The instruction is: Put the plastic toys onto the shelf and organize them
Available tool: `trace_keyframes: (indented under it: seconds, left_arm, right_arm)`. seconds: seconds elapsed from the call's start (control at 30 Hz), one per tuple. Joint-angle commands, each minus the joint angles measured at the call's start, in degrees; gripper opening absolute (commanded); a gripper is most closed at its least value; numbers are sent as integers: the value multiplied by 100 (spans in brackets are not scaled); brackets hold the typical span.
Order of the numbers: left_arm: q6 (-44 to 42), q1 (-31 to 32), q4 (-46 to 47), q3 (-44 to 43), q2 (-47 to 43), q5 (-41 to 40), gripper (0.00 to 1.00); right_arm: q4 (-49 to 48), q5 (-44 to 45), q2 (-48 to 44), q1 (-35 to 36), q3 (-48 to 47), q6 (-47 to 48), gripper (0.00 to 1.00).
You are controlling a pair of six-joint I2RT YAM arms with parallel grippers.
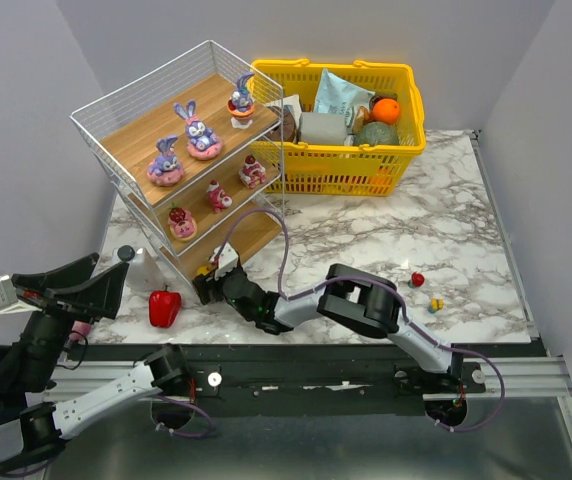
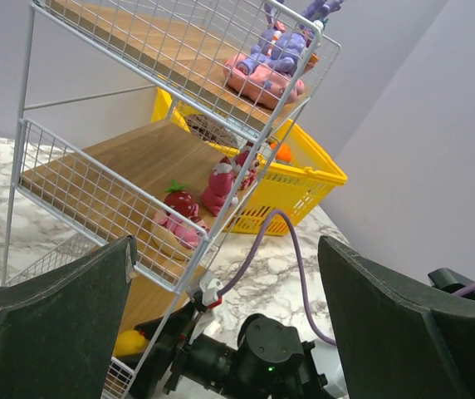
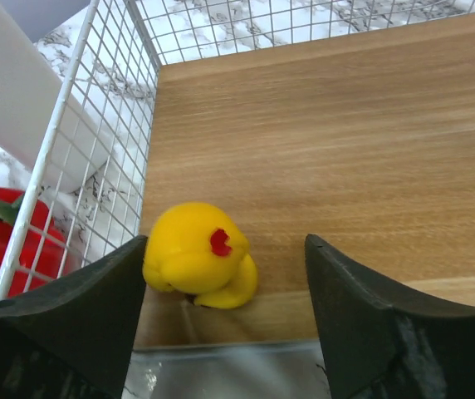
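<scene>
Right gripper (image 3: 225, 278) closest to the lens: its two dark fingers (image 3: 71, 324) stand wide apart, astride a small rounded yellow plastic toy with a red spot (image 3: 198, 256). The toy sits free on the bottom wooden board (image 3: 345, 150) of the slanted white wire-mesh shelf (image 1: 181, 62), near the front left corner. One finger is just beside it; the other is clear of it, so nothing is pinched.

Left gripper (image 2: 225, 249) is raised at the table's left side with its fingers spread fully, holding nothing, facing the shelf's wire-mesh left end.

Top board: three purple bunny figurines, two on pink donut bases (image 1: 201, 132) and one on an orange base, in a diagonal row. Middle board: three small pink-red figures (image 1: 218, 194), upright, spaced along the board.

On the white marble table (image 1: 366, 235), well right of the shelf: a tiny red piece (image 1: 417, 279) and a tiny yellow-and-blue piece (image 1: 435, 302), near each other but not touching.

Beside the shelf's left foot sit a white plastic bottle with a dark cap (image 1: 144, 266) and a red bell pepper (image 1: 165, 307). A yellow plastic basket of mixed goods (image 1: 406, 150) stands behind the shelf, touching or nearly so — cannot tell which.
</scene>
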State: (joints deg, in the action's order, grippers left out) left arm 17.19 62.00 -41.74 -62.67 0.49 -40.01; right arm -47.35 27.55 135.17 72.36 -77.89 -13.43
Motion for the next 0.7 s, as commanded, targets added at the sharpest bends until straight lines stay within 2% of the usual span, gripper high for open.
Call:
trace_keyframes:
  seconds: [0.0,0.2,0.5,0.67]
  left_arm:
    - [12,67,-45,-140,-383,-24,99]
    - [21,67,-28,-140,-374,2,99]
    - [12,67,60,-87,-436,46,99]
    - [47,67,60,-52,-471,90,99]
  right_arm:
    - [-398,-30,-237,77,326,121,86]
    - [-397,-223,-562,77,677,95,89]
    - [-871,-593,-1748,77,2345,244,91]
    - [-882,2,-2345,77,3007,210,91]
